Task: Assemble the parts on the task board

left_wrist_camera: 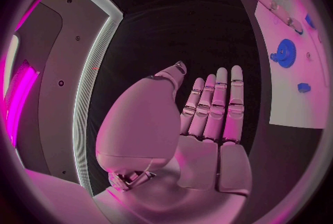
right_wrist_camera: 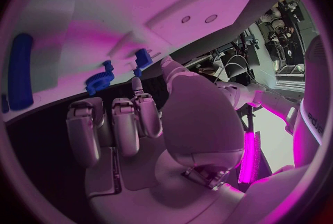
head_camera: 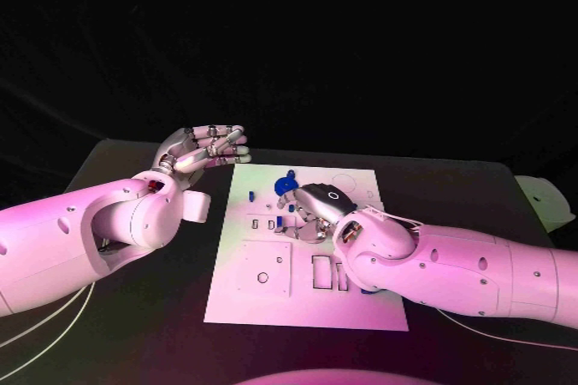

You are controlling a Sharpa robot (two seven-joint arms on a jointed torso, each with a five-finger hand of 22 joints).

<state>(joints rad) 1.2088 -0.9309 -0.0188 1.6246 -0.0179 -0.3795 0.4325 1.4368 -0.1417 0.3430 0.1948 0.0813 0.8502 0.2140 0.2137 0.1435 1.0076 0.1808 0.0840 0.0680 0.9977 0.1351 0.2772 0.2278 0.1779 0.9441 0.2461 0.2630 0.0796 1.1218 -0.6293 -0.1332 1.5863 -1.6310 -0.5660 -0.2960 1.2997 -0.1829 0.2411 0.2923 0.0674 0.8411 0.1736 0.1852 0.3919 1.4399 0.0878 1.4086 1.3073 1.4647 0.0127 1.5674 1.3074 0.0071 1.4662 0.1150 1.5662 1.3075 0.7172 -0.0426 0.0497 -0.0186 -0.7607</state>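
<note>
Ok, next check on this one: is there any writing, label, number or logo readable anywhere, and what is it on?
None can be read.
The task board bears cut-outs and holes, with no printed words or numbers legible on it.
The robot's torso carries a few dark letters near the edge of the right wrist view, too cut off and blurred to read.
The blue parts, such as the gear, show no markings.
</note>
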